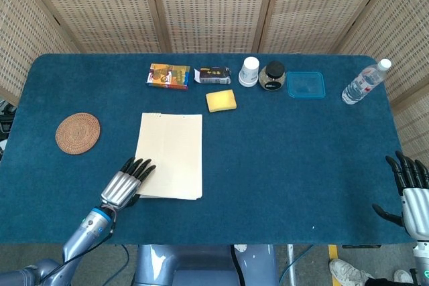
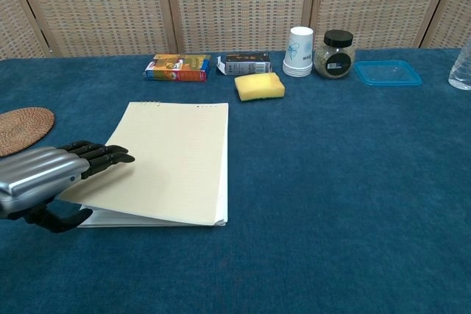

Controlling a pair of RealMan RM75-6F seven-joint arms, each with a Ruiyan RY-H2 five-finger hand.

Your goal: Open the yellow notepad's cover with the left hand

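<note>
- Left hand [image 2: 44, 174] pinching yellow notepad's [image 1: 170, 155] pale paper cover at its near-left corner — edge lifted off blue felt table [image 1: 301, 165].
- Right hand [image 1: 410, 189] at table's right edge — fingers spread, holding nothing.

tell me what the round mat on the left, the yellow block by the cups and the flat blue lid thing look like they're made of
Round mat: looks like woven rattan or similar fibre, matte brown, with visible concentric coils.
Yellow block: probably foam sponge, with soft rounded edges and a dull, slightly porous face.
Blue lid: seemingly translucent plastic, smooth and faintly glossy, with a moulded raised rim.
</note>
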